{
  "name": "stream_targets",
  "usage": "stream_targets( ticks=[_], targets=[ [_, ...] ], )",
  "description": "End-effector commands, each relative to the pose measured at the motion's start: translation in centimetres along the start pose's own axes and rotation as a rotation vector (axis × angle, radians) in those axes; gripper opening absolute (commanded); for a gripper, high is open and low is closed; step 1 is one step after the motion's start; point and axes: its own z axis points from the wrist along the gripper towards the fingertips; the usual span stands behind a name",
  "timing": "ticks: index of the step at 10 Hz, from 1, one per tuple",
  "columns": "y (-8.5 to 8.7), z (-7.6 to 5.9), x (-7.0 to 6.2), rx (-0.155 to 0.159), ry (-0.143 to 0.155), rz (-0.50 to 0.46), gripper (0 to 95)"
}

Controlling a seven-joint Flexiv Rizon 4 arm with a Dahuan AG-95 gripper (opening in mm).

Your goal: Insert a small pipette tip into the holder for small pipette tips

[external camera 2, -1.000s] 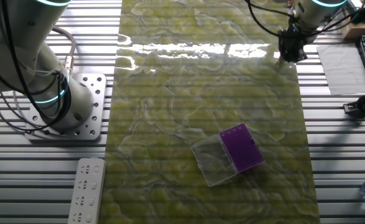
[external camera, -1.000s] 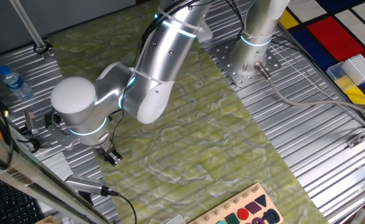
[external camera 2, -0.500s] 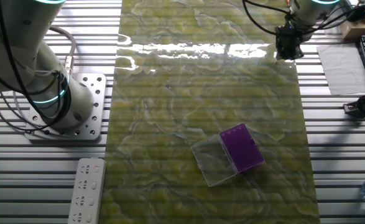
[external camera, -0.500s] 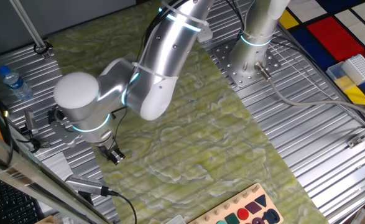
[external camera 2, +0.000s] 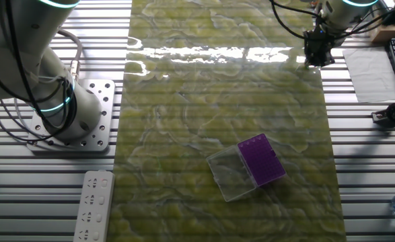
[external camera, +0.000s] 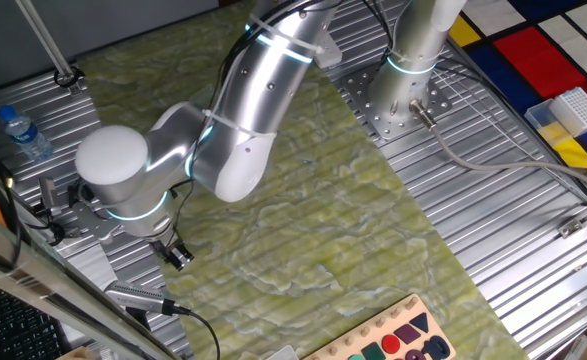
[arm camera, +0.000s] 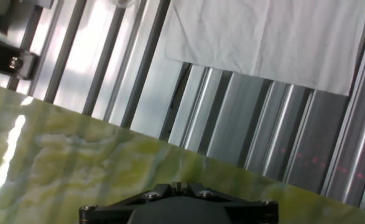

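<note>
The gripper (external camera 2: 316, 59) is held over the mat's (external camera 2: 204, 121) corner, far from the purple box (external camera 2: 260, 160); it is closed and empty.

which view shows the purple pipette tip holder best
The other fixed view: the purple pipette tip holder lies in full sight on the green mat, its clear cover open beside it. The first fixed view does not show it, and the hand view shows only mat edge, metal slats and white paper.
</note>
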Motion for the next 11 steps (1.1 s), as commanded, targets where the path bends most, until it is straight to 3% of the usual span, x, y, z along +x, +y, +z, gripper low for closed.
stream_targets(
  ticks=[1,11],
  targets=[
    [-0.01,0.06,0.07,-0.004,0.004,0.003,0.0],
    [0.32,0.72,0.99,-0.011,0.002,0.02,0.0]
  ],
)
